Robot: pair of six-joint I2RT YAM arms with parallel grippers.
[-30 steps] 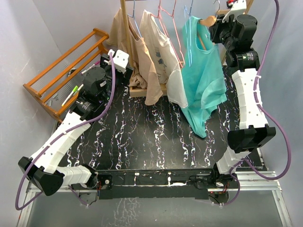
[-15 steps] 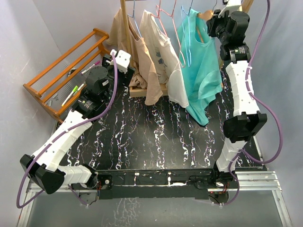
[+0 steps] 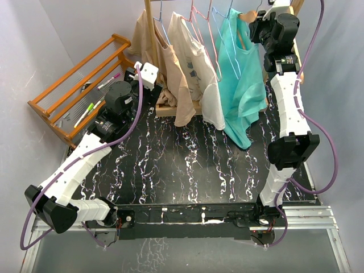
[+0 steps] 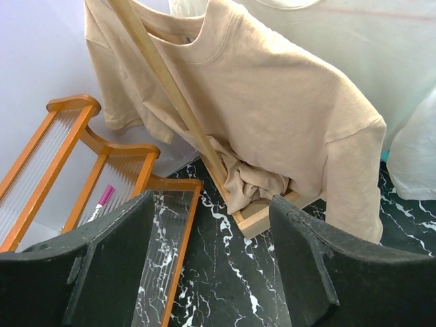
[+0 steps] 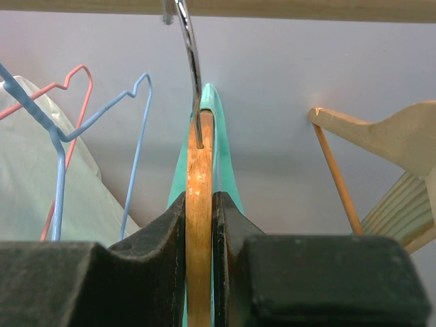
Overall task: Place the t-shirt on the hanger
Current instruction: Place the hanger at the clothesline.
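Teal cloth up at the far right: the t-shirt (image 3: 242, 85) is draped on the hanger (image 5: 199, 225), next to the pale shirts on the clothes stand, with its hem dangling over the black marbled table (image 3: 182, 165). The right gripper (image 5: 198, 204) is pinched narrow on the hanger's wooden neck. It has one finger flat against each side of the wood, just below where the metal hook (image 5: 191, 61) enters it. The hook climbs to the wooden rail (image 5: 272, 8), but its top is cut off by the edge of the view, so I cannot tell whether it sits over the rail. Teal fabric peeks out behind the wood. Left of it hang a blue wire hanger (image 5: 136, 136) and a pink wire hanger (image 5: 68, 88), and to the right, apart, is part of a wooden rack (image 5: 395, 136).

Over on the left, the left gripper (image 4: 211, 199) has its jaws spread wide with nothing between them. It hovers above the table in front of a beige shirt (image 4: 259, 102). Just left of it stands an orange-brown rack (image 4: 122, 150) with a pink marker (image 4: 101, 201) lying in it.
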